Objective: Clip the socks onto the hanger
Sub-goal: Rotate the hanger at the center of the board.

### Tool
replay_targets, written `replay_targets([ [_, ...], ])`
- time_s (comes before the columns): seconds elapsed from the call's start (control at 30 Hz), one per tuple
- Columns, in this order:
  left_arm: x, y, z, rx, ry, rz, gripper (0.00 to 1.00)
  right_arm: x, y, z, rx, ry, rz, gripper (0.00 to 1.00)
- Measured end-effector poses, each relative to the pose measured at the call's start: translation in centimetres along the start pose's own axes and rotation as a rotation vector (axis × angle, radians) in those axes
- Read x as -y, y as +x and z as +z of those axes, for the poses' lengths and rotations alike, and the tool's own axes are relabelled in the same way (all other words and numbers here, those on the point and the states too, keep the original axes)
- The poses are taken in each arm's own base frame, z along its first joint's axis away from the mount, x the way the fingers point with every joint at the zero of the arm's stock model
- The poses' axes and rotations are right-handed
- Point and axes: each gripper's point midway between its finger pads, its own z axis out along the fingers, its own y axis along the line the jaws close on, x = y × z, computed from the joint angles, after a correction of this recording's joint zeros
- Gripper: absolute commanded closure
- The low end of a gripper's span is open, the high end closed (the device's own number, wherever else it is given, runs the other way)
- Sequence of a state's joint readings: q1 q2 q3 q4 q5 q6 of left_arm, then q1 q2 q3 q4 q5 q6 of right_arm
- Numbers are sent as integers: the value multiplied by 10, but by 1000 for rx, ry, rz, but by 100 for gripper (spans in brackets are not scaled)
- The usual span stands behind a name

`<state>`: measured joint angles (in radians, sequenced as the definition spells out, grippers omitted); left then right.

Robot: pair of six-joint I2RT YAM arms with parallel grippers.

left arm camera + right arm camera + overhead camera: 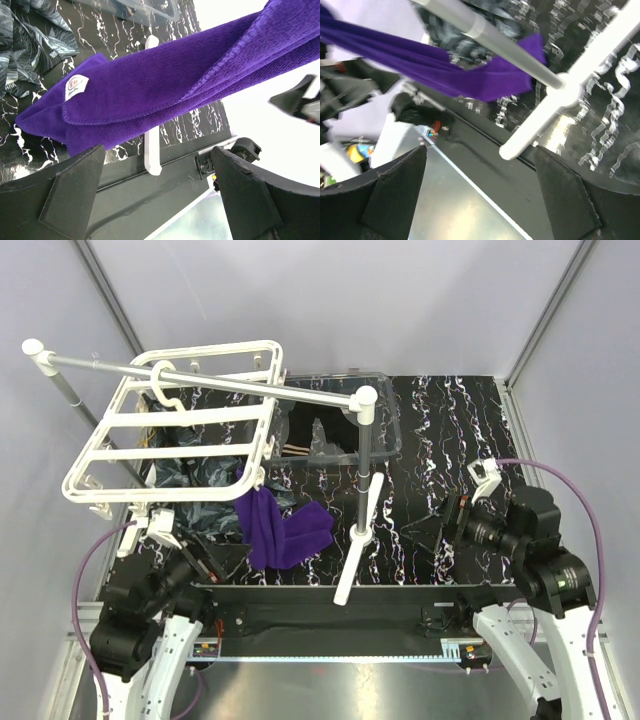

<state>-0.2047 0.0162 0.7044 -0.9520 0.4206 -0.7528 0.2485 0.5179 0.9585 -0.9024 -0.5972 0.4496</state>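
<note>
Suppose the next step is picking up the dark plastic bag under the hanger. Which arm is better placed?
Left, probably. The left gripper, open and empty, sits on the same side as the dark plastic bag under the hanger. The right gripper, also open, would have to reach past the stand and the purple sock.

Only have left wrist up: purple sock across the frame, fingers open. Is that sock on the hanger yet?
Observer: Top view: purple sock hangs from the near right corner of the hanger, seemingly clipped; its lower end lies on the table.
Operator: Hanger itself secure?
Observer: It hangs on the silver rod.
Operator: Right arm?
Observer: Right gripper open, empty, facing the stand's white foot.
</note>
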Motion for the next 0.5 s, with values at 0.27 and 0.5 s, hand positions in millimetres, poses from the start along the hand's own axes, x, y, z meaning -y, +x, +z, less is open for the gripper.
replay_targets([
  [0.27, -12, 11, 11, -65, -27, -27, 9, -41, -24, -18, 18, -102, -71, 9],
  [0.5, -20, 18, 22, -100, -35, -44, 10, -48, -15, -18, -57, -149, -49, 9],
])
